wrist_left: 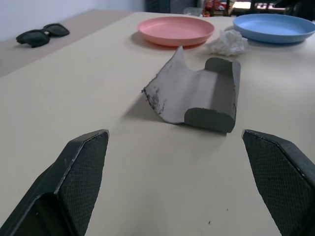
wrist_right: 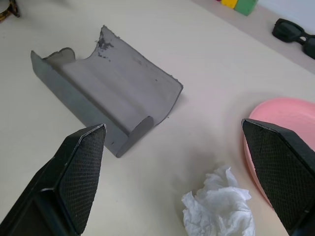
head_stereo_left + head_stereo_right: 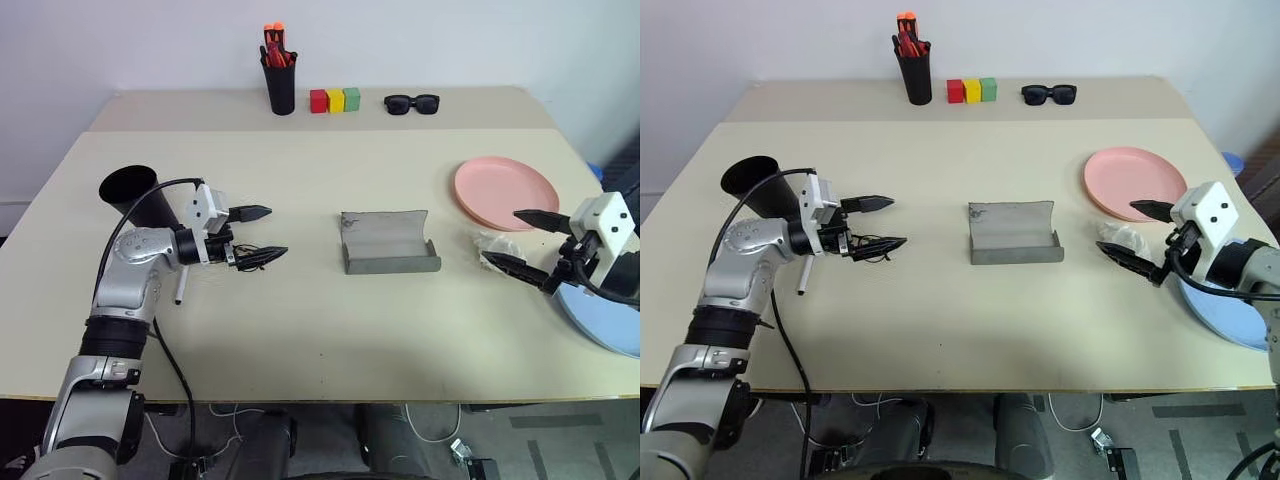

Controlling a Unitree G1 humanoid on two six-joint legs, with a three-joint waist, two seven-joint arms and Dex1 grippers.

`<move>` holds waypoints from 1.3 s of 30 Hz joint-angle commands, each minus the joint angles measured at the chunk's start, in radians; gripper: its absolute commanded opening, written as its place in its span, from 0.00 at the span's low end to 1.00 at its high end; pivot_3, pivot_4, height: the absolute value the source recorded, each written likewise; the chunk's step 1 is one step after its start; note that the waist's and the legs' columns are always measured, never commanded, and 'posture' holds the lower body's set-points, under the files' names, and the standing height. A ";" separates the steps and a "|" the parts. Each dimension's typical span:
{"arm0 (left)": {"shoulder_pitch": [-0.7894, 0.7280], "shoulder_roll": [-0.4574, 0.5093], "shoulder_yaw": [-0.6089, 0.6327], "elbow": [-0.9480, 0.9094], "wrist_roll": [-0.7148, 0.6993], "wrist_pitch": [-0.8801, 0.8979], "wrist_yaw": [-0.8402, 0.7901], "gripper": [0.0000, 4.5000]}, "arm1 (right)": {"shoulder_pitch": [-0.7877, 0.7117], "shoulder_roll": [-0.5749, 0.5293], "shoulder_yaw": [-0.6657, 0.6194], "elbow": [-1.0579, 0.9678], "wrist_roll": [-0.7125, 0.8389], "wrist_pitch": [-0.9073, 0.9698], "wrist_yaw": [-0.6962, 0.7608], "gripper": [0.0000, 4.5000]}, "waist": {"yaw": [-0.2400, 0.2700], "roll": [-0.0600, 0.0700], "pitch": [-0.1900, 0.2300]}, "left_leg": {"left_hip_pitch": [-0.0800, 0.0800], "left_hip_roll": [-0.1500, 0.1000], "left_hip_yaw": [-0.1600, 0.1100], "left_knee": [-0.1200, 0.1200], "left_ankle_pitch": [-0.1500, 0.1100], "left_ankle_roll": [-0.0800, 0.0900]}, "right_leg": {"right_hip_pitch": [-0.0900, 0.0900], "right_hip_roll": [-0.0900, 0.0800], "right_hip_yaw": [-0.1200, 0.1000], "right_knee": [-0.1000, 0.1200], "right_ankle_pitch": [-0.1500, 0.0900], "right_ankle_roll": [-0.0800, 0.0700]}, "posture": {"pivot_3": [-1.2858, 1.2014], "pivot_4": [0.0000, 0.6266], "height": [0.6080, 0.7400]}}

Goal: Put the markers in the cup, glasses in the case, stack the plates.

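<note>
Grey case (image 3: 388,243) lies open at mid-bench, lid folded back, tray side toward the robot; nothing visible inside it. Glasses (image 3: 250,257): thin black wire shapes show at the tips of the left end effector (image 3: 262,233); cannot tell whether they touch the fingers or lie on the bench under them.

Black cup (image 3: 137,194) stands upright near the left edge of the bench, mouth up, partly behind the left arm. One marker (image 3: 180,289), white-bodied, lies on the bench just beside the left forearm, near the cup. A second marker cannot be made out.

Pink plate (image 3: 506,192) rests flat on the right side of the bench, beyond the right end effector (image 3: 516,240). Blue plate (image 3: 606,318) is at the right edge, nearer the robot, partly covered by the right arm; the two plates are apart, not stacked. Crumpled white tissue (image 2: 220,207) lies between the case and the pink plate, close to the right fingertips.

Left end effector: fingers spread wide, pointing toward the case. Right end effector: fingers spread wide, nothing between them, pointing toward the case from the other side.

Back of bench (image 3: 300,330): black pen holder (image 3: 280,85) with orange-capped pens, three coloured blocks (image 3: 335,100) in a row (red, yellow, green), dark sunglasses (image 3: 411,103).
</note>
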 commanded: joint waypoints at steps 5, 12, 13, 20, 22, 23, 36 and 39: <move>-0.001 0.017 0.018 -0.022 0.002 -0.028 -0.014 0.99 | -0.080 0.031 0.038 0.043 -0.032 -0.075 -0.021 1.00 | -0.001 0.000 0.000 | 0.000 0.000 0.000 0.000 0.000 0.000 | 0.000 0.000 0.000 0.000 0.000 0.000 | 0.52 0.24 1.00; 0.007 0.023 0.028 -0.027 -0.002 -0.029 -0.009 0.99 | -0.105 0.013 0.037 0.058 -0.027 -0.065 0.004 1.00 | 0.002 0.000 0.000 | 0.000 0.000 0.000 0.000 0.000 0.000 | 0.000 0.000 0.000 0.000 0.000 0.000 | 0.52 0.24 1.00; 0.001 0.026 0.033 -0.024 -0.003 -0.030 -0.006 0.99 | -0.109 0.014 0.039 0.058 -0.028 -0.067 0.005 1.00 | 0.001 0.000 0.000 | 0.000 0.000 0.000 0.000 0.000 0.000 | 0.000 0.000 0.000 0.000 0.000 0.000 | 0.52 0.24 1.00; 0.004 0.081 0.082 -0.006 -0.018 -0.034 -0.020 0.99 | -0.160 0.066 0.092 0.056 -0.043 -0.088 -0.026 1.00 | -0.005 0.000 0.000 | 0.000 0.000 0.000 0.000 0.000 0.000 | 0.000 0.000 0.000 0.000 0.000 0.000 | 0.52 0.24 1.00; 0.002 0.102 0.092 0.009 -0.014 -0.042 -0.023 0.99 | -0.181 0.087 0.116 0.058 -0.052 -0.096 -0.039 1.00 | -0.006 0.000 0.000 | 0.000 0.000 0.000 0.000 0.000 0.000 | 0.000 0.000 0.000 0.000 0.000 0.000 | 0.52 0.24 1.00; -0.003 0.104 0.090 -0.001 -0.012 -0.031 -0.015 0.99 | -0.193 0.092 0.121 0.075 -0.052 -0.103 -0.031 1.00 | -0.005 0.000 0.000 | 0.000 0.000 0.000 0.000 0.000 0.000 | 0.000 0.000 0.000 0.000 0.000 0.000 | 0.52 0.24 1.00; 0.077 0.104 0.114 -0.113 -0.041 0.003 0.045 0.99 | -0.285 0.112 0.184 0.148 -0.060 -0.119 0.013 1.00 | -0.005 0.000 0.000 | 0.000 0.000 0.000 0.000 0.000 0.000 | 0.000 0.000 0.000 0.000 0.001 0.000 | 0.52 0.24 1.00; 0.079 0.097 0.116 -0.127 -0.057 0.030 0.058 0.99 | -0.268 0.107 0.169 0.133 -0.050 -0.114 0.017 1.00 | -0.001 0.000 0.000 | 0.000 0.000 0.000 0.000 0.000 0.000 | 0.000 0.000 0.000 0.000 0.001 0.000 | 0.52 0.24 1.00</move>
